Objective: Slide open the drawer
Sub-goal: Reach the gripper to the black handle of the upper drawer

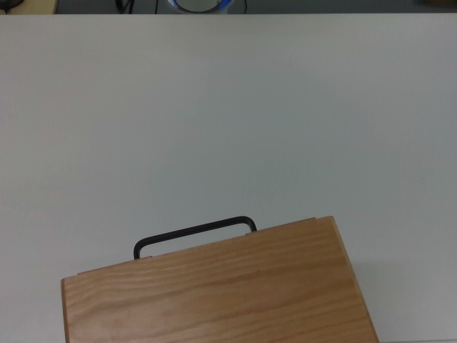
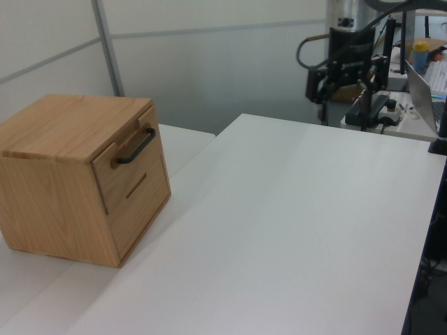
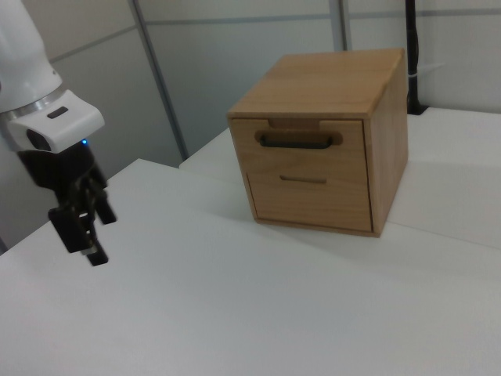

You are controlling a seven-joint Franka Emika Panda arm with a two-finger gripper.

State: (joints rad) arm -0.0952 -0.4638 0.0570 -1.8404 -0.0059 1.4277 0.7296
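The drawer (image 3: 309,150) is the upper front panel of a light wooden box (image 3: 337,82), flush with the box's face. Its black bar handle (image 3: 297,142) runs across the panel. In the left view the drawer (image 2: 129,164) and handle (image 2: 136,145) face right. From the top view only the handle (image 1: 194,232) pokes out from under the box's top panel (image 1: 214,293). My gripper (image 3: 94,251) hangs above the table far from the box, at the right view's left, and points downward. In the left view the gripper (image 2: 321,105) is at the table's far end.
A lower panel with a slot grip (image 3: 303,180) sits beneath the drawer. The box stands across the seam between the large white table and a white surface (image 2: 188,139) beside it. A desk with a laptop and cables (image 2: 391,105) lies behind the arm.
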